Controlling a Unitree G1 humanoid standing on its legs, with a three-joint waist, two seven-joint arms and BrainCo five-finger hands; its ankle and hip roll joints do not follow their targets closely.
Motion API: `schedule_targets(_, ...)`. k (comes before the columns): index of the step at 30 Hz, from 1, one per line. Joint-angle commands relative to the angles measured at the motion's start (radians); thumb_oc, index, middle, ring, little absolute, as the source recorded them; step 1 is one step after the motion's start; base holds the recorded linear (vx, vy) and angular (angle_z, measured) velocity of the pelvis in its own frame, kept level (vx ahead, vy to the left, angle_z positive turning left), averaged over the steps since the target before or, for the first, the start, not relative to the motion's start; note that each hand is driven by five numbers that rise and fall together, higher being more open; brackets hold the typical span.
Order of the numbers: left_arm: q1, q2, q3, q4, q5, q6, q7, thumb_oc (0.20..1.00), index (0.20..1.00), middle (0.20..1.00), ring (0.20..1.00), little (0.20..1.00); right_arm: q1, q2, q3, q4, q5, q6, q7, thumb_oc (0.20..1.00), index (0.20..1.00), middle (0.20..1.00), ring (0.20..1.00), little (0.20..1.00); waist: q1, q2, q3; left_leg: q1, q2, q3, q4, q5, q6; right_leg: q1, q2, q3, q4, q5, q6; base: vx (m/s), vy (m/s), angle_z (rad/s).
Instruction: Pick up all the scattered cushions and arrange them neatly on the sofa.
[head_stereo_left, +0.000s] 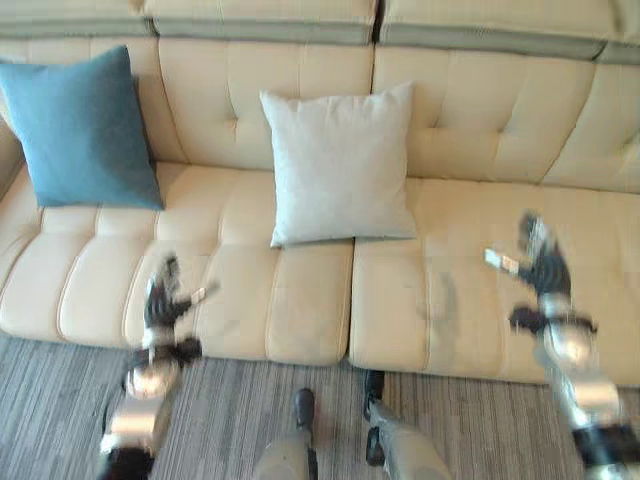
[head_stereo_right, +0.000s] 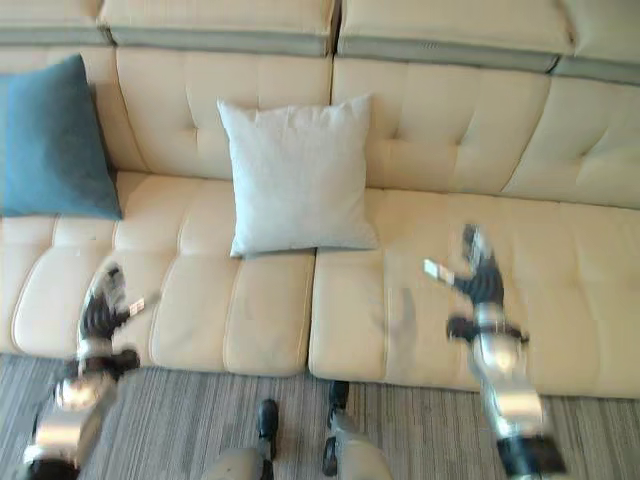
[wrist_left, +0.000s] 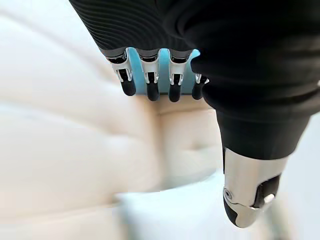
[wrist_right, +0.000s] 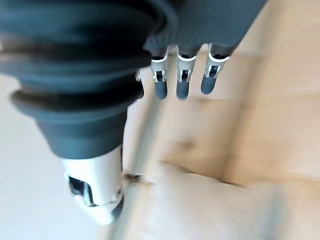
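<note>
- Cream tufted sofa spans the head views, grey striped carpet in front of it.
- White cushion stands upright near the sofa's middle, leaning back on the backrest, bottom edge on the seat across the seam between seat sections. Square, no clear long axis; face points out toward the robot, edges roughly level and vertical, tilted slightly.
- Blue cushion stands at the sofa's left end, also propped on the backrest, face outward, rotated a bit so its top corner leans right. Well apart from the white cushion.
- Left hand is raised over the front edge of the left seat, fingers pointing up toward the backrest, thumb out to the side. Wrist view: fingers straight in a row, thumb apart, nothing held.
- Right hand is lifted over the right seat, fingers up, thumb out left. Wrist view: fingers straight, thumb apart, empty.
- Neither hand touches a cushion.
</note>
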Motion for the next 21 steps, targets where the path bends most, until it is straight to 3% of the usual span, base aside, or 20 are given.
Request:
schedule_targets(1,-0.025,0.04,0.018,0.034,0.046,-0.002,-0.07,1.0,1.0,1.0,1.0,1.0,-0.024,0.002,-0.001,0.05,-0.004,-0.008,0.085,1.0,1.0,1.0,1.0,1.0,-0.009,-0.013,-0.06,0.026,-0.001,0.012,0.001,-0.069,-0.026,0.111,-0.057,0.015,0.039,-0.158,0.116,-0.04,0.087,-0.18)
schedule_targets(3,0.07,-0.013,0.028,0.054,0.032,0.019,-0.111,1.0,1.0,1.0,1.0,1.0,0.069,0.047,0.002,0.137,-0.035,0.023,0.117,1.0,1.0,1.0,1.0,1.0,-0.019,-0.02,-0.064,0.043,-0.005,0.022,0.019,-0.085,-0.018,0.116,-0.06,0.032,0.044,-0.149,0.123,-0.12,0.126,-0.28)
schedule_targets(6,0.107,-0.022,0.023,0.096,0.041,0.033,-0.132,1.0,1.0,1.0,1.0,1.0,0.104,0.066,0.011,0.193,-0.055,0.039,0.129,1.0,1.0,1.0,1.0,1.0,-0.021,-0.028,-0.063,0.05,-0.005,0.047,0.02,-0.089,-0.011,0.106,-0.06,0.051,0.038,-0.126,0.131,-0.19,0.083,-0.38)
schedule_targets(8,0.084,0.001,0.013,0.134,0.074,0.042,-0.126,1.0,1.0,1.0,1.0,1.0,0.076,0.083,0.049,0.25,-0.087,0.044,0.12,1.0,1.0,1.0,1.0,1.0,-0.031,-0.043,-0.031,0.029,-0.009,0.072,0.009,-0.072,-0.001,0.033,-0.062,0.089,0.063,-0.052,0.172,-0.52,0.019,-0.45)
schedule_targets(10,0.042,0.03,-0.009,0.151,0.086,0.03,-0.111,1.0,1.0,1.0,1.0,1.0,0.043,0.091,0.08,0.277,-0.093,0.034,0.098,1.0,1.0,1.0,1.0,1.0,-0.024,-0.035,0.008,-0.024,0.022,0.09,0.027,-0.041,0.005,0.0,-0.048,0.102,0.185,-0.119,0.166,-0.52,-0.018,-0.58)
schedule_targets(11,0.041,0.031,-0.009,0.152,0.086,0.03,-0.111,1.0,1.0,1.0,1.0,1.0,0.042,0.091,0.08,0.278,-0.093,0.033,0.098,1.0,1.0,1.0,1.0,1.0,-0.023,-0.036,0.006,-0.029,0.021,0.091,0.028,-0.039,0.005,-0.005,-0.049,0.103,0.186,-0.117,0.165,-0.27,0.005,-0.46)
schedule_targets(13,0.027,0.042,-0.03,0.159,0.093,0.024,-0.109,1.0,1.0,1.0,1.0,1.0,0.04,0.086,0.096,0.303,-0.098,0.024,0.089,1.0,1.0,1.0,1.0,1.0,-0.006,-0.011,0.002,-0.053,0.045,0.091,0.02,0.002,0.005,0.043,-0.039,0.096,0.349,-0.217,0.136,-0.34,-0.022,-0.3)
schedule_targets(15,0.027,0.042,-0.036,0.162,0.087,0.025,-0.101,1.0,1.0,1.0,1.0,1.0,0.042,0.083,0.093,0.308,-0.111,0.025,0.081,1.0,1.0,1.0,1.0,1.0,0.011,-0.011,-0.021,-0.076,0.046,0.083,0.009,0.029,-0.003,0.101,-0.035,0.102,0.385,-0.226,0.134,-0.29,-0.123,0.0)
schedule_targets(18,0.0,0.032,-0.063,0.161,0.091,0.018,-0.09,1.0,1.0,1.0,1.0,1.0,0.034,0.078,0.099,0.301,-0.105,0.025,0.069,1.0,1.0,1.0,1.0,1.0,0.033,-0.022,-0.04,-0.134,0.049,0.076,0.007,0.077,-0.028,0.19,-0.003,0.101,0.209,-0.325,0.088,-0.21,-0.18,0.01)
schedule_targets(19,0.0,0.032,-0.063,0.161,0.091,0.018,-0.09,1.0,1.0,1.0,1.0,1.0,0.034,0.078,0.098,0.302,-0.105,0.025,0.069,1.0,1.0,1.0,1.0,1.0,0.031,-0.022,-0.039,-0.134,0.048,0.073,0.007,0.077,-0.028,0.195,-0.003,0.098,0.203,-0.322,0.087,-0.17,-0.177,0.15)
schedule_targets(21,-0.021,0.024,-0.076,0.16,0.094,0.019,-0.086,1.0,1.0,1.0,1.0,1.0,0.023,0.059,0.102,0.296,-0.112,0.023,0.054,1.0,1.0,1.0,1.0,1.0,0.027,-0.013,-0.033,-0.188,0.062,0.073,0.021,0.122,-0.063,0.196,0.03,0.113,0.12,-0.316,0.058,-0.27,-0.161,0.36)
